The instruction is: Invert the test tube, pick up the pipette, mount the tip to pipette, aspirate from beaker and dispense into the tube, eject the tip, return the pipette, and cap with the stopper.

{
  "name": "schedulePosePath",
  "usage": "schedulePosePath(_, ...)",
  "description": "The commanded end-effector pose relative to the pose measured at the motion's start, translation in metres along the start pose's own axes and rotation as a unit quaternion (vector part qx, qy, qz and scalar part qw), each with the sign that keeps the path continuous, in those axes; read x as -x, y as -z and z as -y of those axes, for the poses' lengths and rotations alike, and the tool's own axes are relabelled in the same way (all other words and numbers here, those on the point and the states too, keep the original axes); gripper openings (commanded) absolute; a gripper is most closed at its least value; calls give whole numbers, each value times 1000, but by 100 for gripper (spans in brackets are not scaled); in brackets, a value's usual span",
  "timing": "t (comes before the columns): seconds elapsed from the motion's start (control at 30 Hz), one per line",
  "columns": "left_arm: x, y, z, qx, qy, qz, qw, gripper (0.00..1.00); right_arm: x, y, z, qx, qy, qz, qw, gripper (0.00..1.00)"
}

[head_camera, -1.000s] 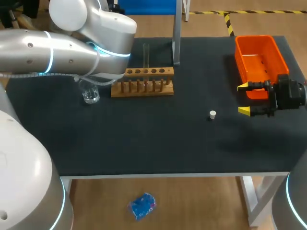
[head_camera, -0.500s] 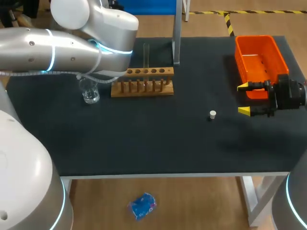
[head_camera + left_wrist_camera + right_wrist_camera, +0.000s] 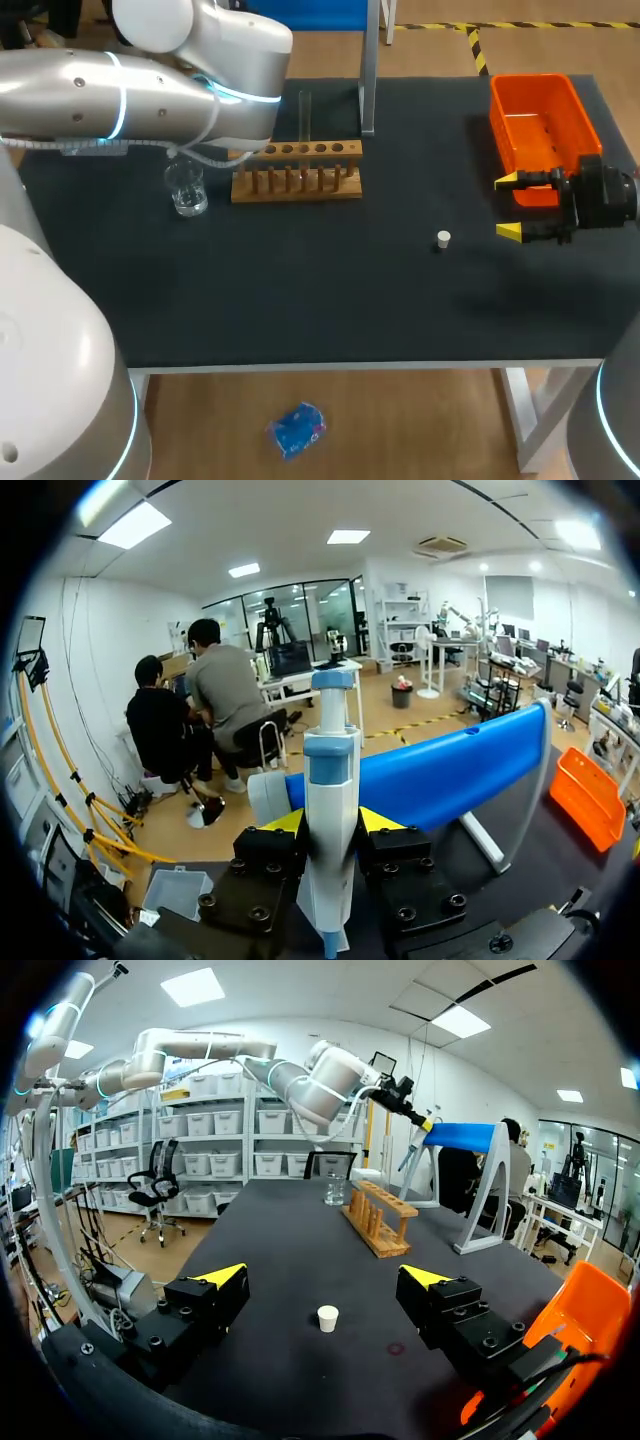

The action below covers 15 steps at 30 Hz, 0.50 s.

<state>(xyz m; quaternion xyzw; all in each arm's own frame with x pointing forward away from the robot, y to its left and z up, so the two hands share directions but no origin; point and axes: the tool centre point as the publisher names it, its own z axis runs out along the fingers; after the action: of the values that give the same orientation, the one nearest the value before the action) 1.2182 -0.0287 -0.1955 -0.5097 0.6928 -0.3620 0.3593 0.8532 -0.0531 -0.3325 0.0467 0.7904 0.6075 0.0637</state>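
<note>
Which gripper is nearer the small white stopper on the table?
Right. The right gripper sits open just beside the stopper; the left gripper is far off beyond the rack, shut on the pipette.

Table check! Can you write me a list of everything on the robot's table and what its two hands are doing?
Surface: black table, no spills seen.
Job's things: test tube upright in the wooden rack; beaker beside the rack; white stopper alone on the table; pipette held off the table.
Clutter: orange bin and blue stand on the table.
Hands: left hand shut on the pipette; right hand open, holding nothing, next to the bin.
Cables: nothing seen on the table.
Surroundings: nothing seen touching the table.
</note>
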Motion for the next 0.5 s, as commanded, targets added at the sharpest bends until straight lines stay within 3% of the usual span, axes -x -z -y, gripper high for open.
schedulePosePath(0.03,-1,-5,2,11,-1,1,1000,0,-1,0,-1,-1,0,1,1000,100)
schedulePosePath(0.5,-1,-2,-16,27,3,3,1000,0,-1,0,-1,-1,0,1,1000,100)
